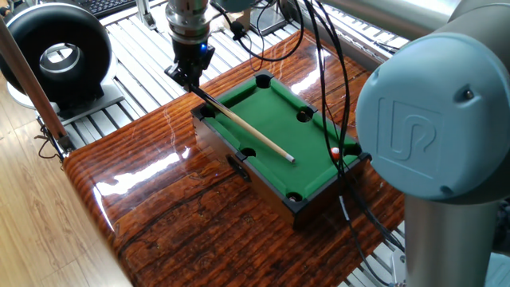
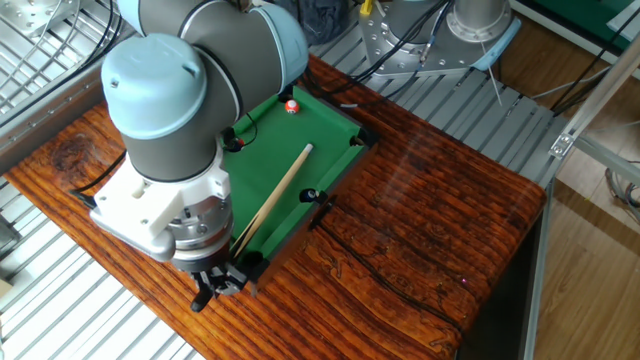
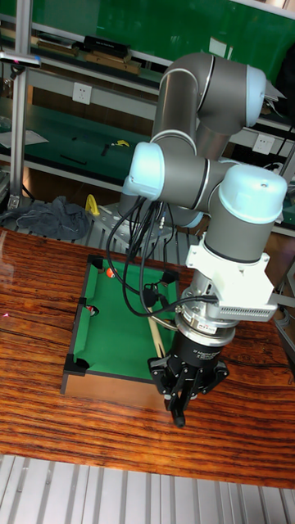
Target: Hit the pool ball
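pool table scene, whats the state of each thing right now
pool ball: on the green felt by the far corner pocket, apart from the cue tip
cue stick: held at its butt, slanting down onto the felt
gripper: shut on the cue stick
mini pool table: upright on the wooden table

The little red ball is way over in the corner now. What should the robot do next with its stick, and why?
Probably pull the cue stick back a little and re-aim. The pool ball sits against the far rail near a corner pocket, well clear of the stick's tip, so there is nothing to hit on this line. The gripper holds the stick's butt end just outside the mini pool table's corner.
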Tool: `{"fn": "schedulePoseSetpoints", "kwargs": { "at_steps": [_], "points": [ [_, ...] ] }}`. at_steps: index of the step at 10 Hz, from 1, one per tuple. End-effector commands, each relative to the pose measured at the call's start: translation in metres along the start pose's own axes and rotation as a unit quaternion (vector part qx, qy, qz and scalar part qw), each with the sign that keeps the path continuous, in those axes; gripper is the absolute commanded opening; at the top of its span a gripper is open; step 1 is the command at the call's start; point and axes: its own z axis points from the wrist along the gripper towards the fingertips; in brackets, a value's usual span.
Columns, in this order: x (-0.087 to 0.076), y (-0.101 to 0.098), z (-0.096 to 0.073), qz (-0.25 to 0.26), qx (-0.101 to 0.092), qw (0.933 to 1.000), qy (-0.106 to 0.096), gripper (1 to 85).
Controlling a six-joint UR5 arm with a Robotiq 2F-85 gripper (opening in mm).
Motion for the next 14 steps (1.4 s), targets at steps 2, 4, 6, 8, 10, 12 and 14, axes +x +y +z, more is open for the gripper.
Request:
{"fn": "schedulePoseSetpoints", "kwargs": {
  "at_steps": [2,4,6,8,10,12,14],
  "points": [
    [-0.004,0.006,-0.006,0.005,-0.01,0.9999,-0.001,1.3],
    [-0.009,0.009,-0.011,-0.01,-0.002,1.0,0.0,1.3],
    [-0.014,0.016,-0.017,-0.02,0.005,0.9998,0.003,1.3],
    [-0.017,0.022,-0.02,-0.047,0.008,0.9989,0.0,1.3],
    [-0.019,0.025,-0.017,-0.074,0.017,0.997,-0.015,1.3],
    [-0.017,0.036,-0.015,-0.084,0.013,0.9961,-0.025,1.3],
    [-0.01,0.046,-0.018,-0.084,0.007,0.9962,-0.024,1.3]
  ]
}}
